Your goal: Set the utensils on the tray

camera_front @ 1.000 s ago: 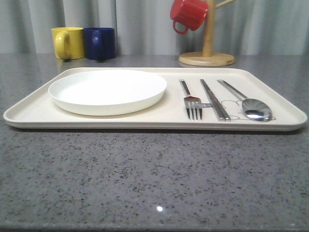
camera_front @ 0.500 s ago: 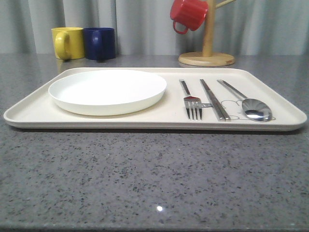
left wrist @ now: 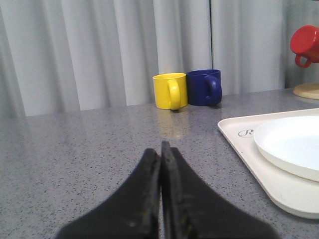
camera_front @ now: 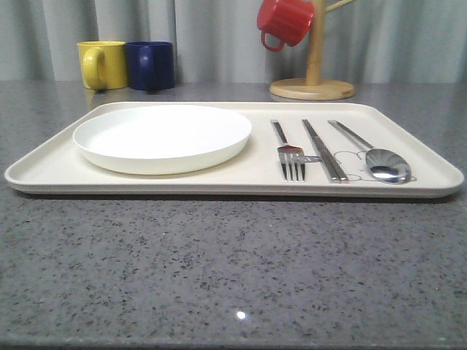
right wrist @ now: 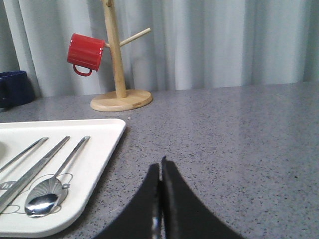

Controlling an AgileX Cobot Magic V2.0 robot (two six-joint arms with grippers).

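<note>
From the front you are seeing the fork (camera_front: 290, 155), chopsticks (camera_front: 325, 150) and spoon (camera_front: 377, 157) lying side by side on the right half of the tray (camera_front: 44, 175), right of the white plate (camera_front: 162, 136). Your left gripper (left wrist: 160, 154) is sitting clenched and empty over the grey table (left wrist: 75, 149), left of the tray, facing the far yellow mug (left wrist: 170, 91) and blue mug (left wrist: 204, 86). Your right gripper (right wrist: 160, 172) is also pressing shut on nothing, hovering over bare table right of the tray, with the red mug (right wrist: 85, 53) hanging on the wooden mug stand (right wrist: 118, 74) beyond.
</note>
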